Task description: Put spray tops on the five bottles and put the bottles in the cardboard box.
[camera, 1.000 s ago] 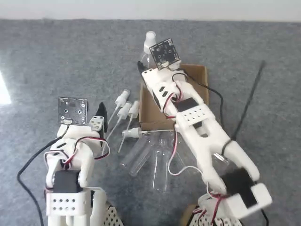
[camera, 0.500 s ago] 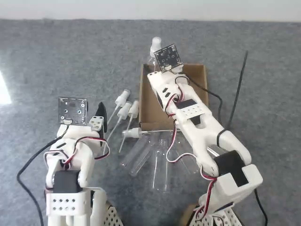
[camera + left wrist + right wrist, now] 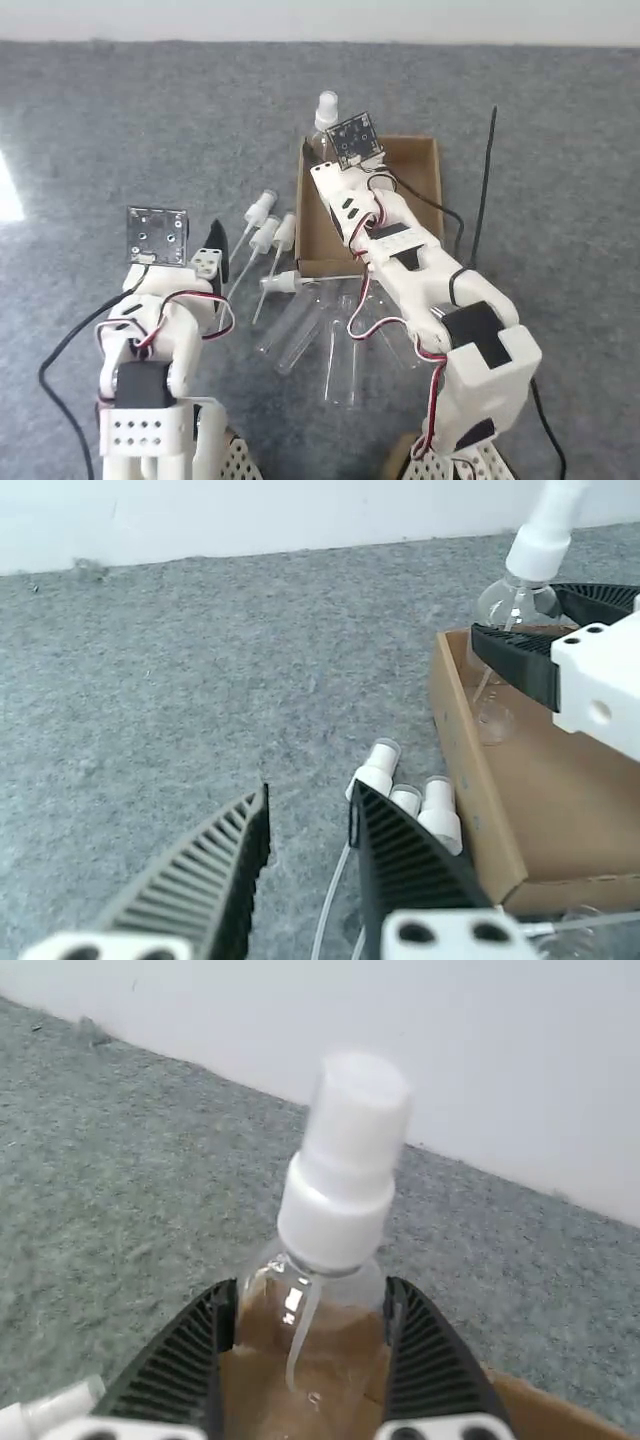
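A: Where is the right gripper (image 3: 320, 140)?

B: Upper centre of the high view, at the upper left corner of the cardboard box (image 3: 415, 180). Its jaws are clamped on a clear bottle (image 3: 300, 1310), one black finger on each side of the shoulder.

A: Has that bottle got anything on it?

B: A white spray top (image 3: 345, 1160), seated on the neck. The bottle stands neck up and leans a little (the dip tube shows through the glass-clear wall). Its lower part sits within the box's corner. I cannot tell whether the base touches the box floor.

A: And the left gripper (image 3: 212, 245)?

B: Left of centre in the high view, low over the grey carpet (image 3: 120, 120). Its jaws stand apart with nothing between them.

A: What lies near it?

B: Four loose spray tops (image 3: 265, 225), just to its right, between it and the box's left wall. Three lie close together with tubes trailing down-left. The fourth lies crosswise below them, by the box's lower left corner.

A: The other bottles?

B: The bare bottles (image 3: 330, 340) lie on their sides at lower centre, just below the box, fanned out.
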Available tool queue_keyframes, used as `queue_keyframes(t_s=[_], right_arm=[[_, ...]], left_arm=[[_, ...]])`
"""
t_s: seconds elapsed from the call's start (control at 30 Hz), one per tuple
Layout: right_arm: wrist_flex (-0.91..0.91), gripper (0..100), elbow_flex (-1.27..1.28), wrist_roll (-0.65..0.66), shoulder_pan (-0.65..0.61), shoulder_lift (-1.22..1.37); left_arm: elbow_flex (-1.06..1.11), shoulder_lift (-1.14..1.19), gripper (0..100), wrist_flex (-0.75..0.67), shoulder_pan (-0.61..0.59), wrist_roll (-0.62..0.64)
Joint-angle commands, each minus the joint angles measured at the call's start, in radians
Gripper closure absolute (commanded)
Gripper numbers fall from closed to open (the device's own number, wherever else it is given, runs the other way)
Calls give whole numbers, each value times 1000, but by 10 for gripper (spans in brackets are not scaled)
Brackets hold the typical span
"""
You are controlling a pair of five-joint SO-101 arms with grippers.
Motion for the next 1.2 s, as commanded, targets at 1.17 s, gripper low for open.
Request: queue_keyframes(t_s=[1.17], right_arm=[[-25,768,-11,21,-22,-15]], left_arm=[[-7,-15,885,-26,-5,3]])
